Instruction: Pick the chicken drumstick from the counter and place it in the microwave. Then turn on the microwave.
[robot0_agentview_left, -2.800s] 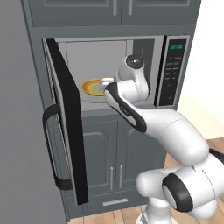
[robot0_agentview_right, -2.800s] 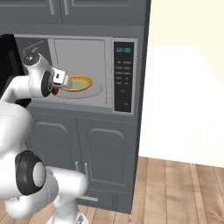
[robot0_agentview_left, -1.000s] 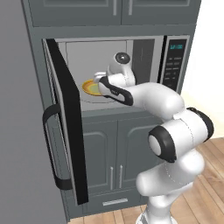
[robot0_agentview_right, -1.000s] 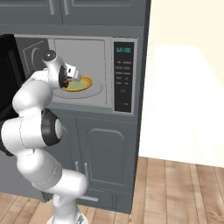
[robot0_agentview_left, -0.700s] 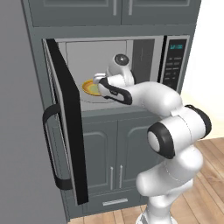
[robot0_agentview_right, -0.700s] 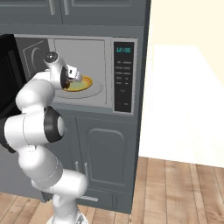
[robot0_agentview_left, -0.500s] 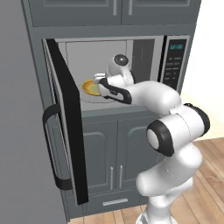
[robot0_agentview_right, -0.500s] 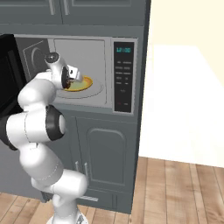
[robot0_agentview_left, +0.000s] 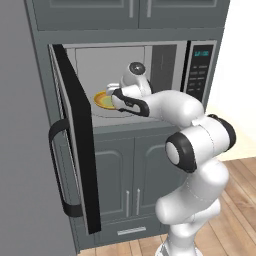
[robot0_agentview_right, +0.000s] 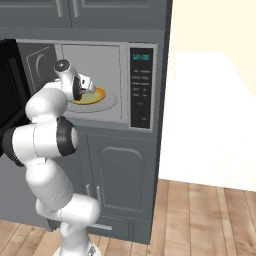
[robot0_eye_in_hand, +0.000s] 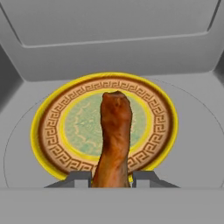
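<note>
The microwave (robot0_agentview_left: 150, 85) stands with its black-windowed door (robot0_agentview_left: 75, 135) swung wide to the left, its dark curved handle (robot0_agentview_left: 57, 172) facing outward. To the right of the cavity sits the black keypad with a teal display (robot0_agentview_right: 141, 87).

On the grey cavity floor lies a round turntable, and on it a yellow plate (robot0_eye_in_hand: 52, 131) with a brown key-pattern ring and a pale green middle. In the left base view the plate (robot0_agentview_left: 102, 100) sits toward the left of the cavity floor, partly hidden by the robot's hand.

The white arm reaches into the cavity mouth. The pincer (robot0_eye_in_hand: 112, 178) is pinching the chicken drumstick (robot0_eye_in_hand: 113, 135): in the hand view the 2 dark fingertips (robot0_eye_in_hand: 81, 178) press against the lower end of the meat, 1 on each side. The drumstick stretches away from the pincer across the plate's middle, its rounded far end over the green centre. Whether it touches the plate or hangs just above it cannot be told.

In the right base view the pincer (robot0_agentview_right: 86, 88) sits at the near left edge of the plate (robot0_agentview_right: 97, 95).

Below the microwave are 2 grey cabinet doors (robot0_agentview_left: 125, 175) over a wooden floor (robot0_agentview_right: 200, 220).
</note>
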